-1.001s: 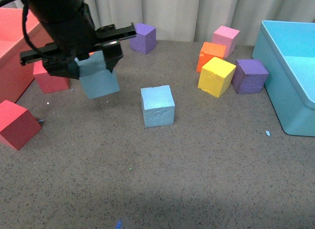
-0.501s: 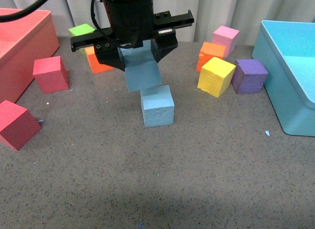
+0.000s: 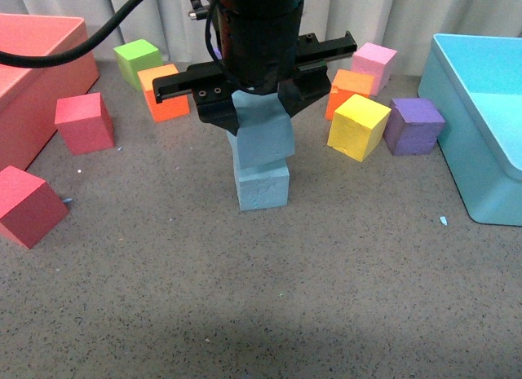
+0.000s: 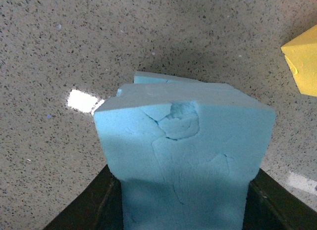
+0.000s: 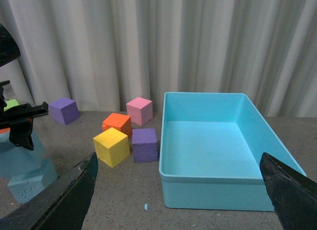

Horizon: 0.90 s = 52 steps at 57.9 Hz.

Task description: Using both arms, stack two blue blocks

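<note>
On the left side of the tabletop point(image 3: 245, 314) stands a red bin point(image 3: 33, 61), with one red cube point(image 3: 81, 122) just beside it and a second red cube point(image 3: 28, 206) nearer the camera. A green cube point(image 3: 137, 59) and an orange cube point(image 3: 165, 92) lie further back, close together. At centre, the left gripper point(image 3: 261, 108) points downward. Its fingers point(image 3: 214, 110) are closed on the upper blue block point(image 3: 263, 136), one on each side face. This block is slightly tilted and sits directly over the lower blue block point(image 3: 263, 187), which rests on the tabletop. Contact between the two cannot be confirmed. To the right, another orange cube point(image 3: 351, 85), a pink cube point(image 3: 375, 63), a yellow cube point(image 3: 357, 126) and a purple cube point(image 3: 414, 125) are grouped closely. A turquoise bin point(image 3: 481, 151) occupies the right edge. The right gripper point(image 5: 178, 161), seen in the right wrist view, has its fingers spread wide with nothing between them.
</note>
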Tool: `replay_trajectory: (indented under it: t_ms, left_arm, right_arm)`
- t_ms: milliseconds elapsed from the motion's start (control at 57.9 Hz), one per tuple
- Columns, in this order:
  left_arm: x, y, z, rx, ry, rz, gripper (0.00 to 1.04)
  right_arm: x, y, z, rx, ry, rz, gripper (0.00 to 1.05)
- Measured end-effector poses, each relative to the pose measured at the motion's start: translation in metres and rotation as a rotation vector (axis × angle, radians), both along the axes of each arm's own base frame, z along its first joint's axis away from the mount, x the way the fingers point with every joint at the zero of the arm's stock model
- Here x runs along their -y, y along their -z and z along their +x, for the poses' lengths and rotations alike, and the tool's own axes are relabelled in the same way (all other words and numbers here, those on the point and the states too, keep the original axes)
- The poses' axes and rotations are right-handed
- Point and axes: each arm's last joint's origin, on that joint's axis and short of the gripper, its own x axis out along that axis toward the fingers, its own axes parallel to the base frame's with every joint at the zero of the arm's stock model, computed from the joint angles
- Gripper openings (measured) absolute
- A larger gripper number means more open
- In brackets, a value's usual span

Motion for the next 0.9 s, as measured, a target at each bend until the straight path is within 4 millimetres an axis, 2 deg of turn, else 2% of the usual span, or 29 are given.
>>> replay_trajectory:
  t_ms: [207,673,708,759,897]
  left_arm:
    - [0.003,0.01,0.002,-0.014,0.0,0.016,0.47]
    - [0.003,0.016,0.002,-0.028,0.027,0.019,0.47]
    - [0.004,0.016,0.002,-0.026,0.027,0.021,0.5]
    - [0.004,0.016,0.002,-0.017,0.027,0.027,0.61]
    - [0.004,0.015,0.003,-0.009,0.026,0.034,0.8]
  right_arm:
    - [0.0,0.0,0.0,0.0,0.0,0.0,0.95]
    - [0.0,0.0,0.0,0.0,0.0,0.0,0.95]
    - [0.0,0.0,0.0,0.0,0.0,0.0,0.95]
    - [0.0,0.0,0.0,0.0,0.0,0.0,0.95]
    - [0.0,0.0,0.0,0.0,0.0,0.0,0.95]
